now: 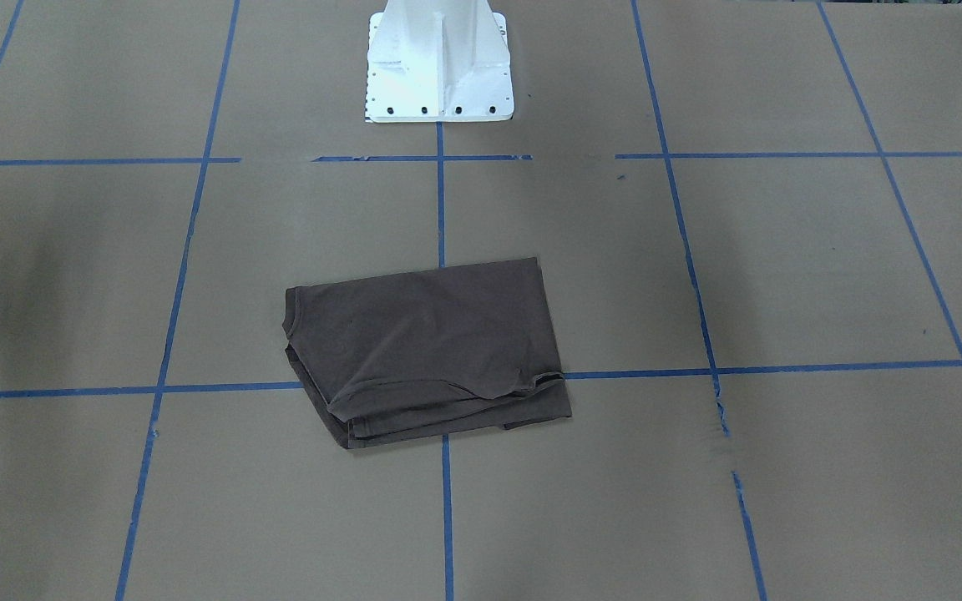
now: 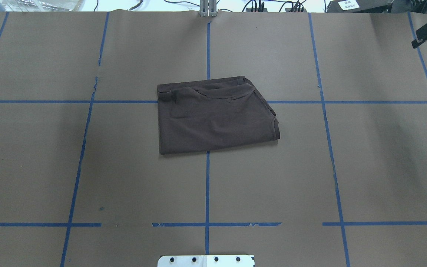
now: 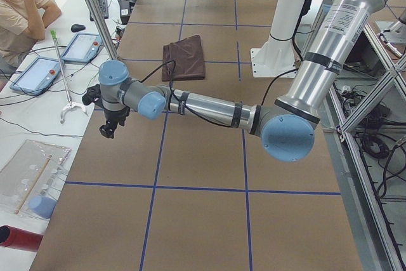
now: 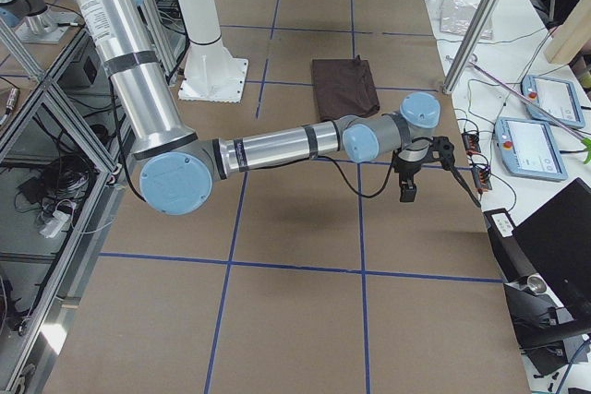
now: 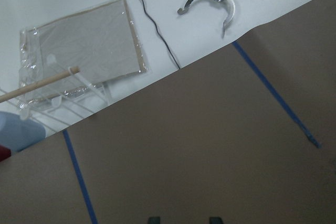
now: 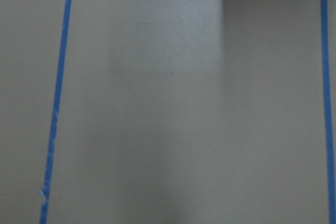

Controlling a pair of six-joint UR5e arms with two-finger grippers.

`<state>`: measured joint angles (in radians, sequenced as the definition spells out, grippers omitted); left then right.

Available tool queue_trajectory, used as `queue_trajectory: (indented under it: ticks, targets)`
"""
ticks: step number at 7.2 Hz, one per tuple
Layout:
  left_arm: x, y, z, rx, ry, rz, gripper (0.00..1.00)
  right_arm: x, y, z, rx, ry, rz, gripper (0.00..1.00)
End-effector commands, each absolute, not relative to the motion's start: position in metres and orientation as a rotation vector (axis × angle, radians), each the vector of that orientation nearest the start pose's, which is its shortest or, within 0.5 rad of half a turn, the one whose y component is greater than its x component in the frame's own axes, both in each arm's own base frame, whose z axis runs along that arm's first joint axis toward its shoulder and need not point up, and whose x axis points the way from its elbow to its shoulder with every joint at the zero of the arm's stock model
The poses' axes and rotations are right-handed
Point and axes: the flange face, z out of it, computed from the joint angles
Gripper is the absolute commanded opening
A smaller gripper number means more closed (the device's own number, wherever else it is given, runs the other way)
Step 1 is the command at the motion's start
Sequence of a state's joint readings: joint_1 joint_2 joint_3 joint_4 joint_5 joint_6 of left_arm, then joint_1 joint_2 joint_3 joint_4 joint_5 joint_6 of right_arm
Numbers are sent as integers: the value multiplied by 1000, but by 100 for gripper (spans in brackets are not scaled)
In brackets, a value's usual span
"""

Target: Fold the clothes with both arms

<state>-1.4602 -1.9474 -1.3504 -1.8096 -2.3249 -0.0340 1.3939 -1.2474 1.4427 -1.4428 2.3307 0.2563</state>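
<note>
T-shirt (image 2: pixel 213 116), collar out of sight

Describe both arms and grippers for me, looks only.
Left arm and right arm: silver-grey tubes, light-blue joint caps, black bands, black cables along the forearms, a printed label on each upper tube. Left gripper and right gripper: black, two-fingered.

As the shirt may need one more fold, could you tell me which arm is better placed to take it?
Probably the right. The shirt lies slightly right of the centre tape, layered edges facing that side; the right claw shows overhead, the left claw does not.
</note>
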Motion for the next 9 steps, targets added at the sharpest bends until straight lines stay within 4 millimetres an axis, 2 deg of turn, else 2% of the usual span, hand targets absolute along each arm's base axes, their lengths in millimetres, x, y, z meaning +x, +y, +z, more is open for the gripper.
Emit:
queue_trajectory:
  ticks: [1, 2, 4, 5, 6, 7, 8, 9]
  targets:
    - [2, -592, 613, 151, 905, 166, 100, -31, -606, 556, 114, -815, -105, 100]
    - [-2, -590, 610, 311, 836, 221, 100, -31, -608, 557, 106, -812, -103, 100]
    - [-6, -575, 617, 301, 845, 218, 100, -28, -606, 563, 107, -785, -91, 100]
    - [-7, -562, 601, 239, 866, 193, 100, -24, -601, 574, 100, -748, -80, 100]
    - [-10, -529, 606, 149, 865, 154, 100, -21, -585, 583, 94, -741, -76, 100]
    - [-13, -508, 601, 146, 854, 152, 100, -19, -573, 576, 110, -746, -81, 100]
    - [-14, -501, 606, 135, 855, 145, 100, -8, -545, 586, 96, -758, -62, 100]
    - [-17, -493, 617, 119, 848, 135, 100, 2, -522, 584, 104, -767, -52, 100]
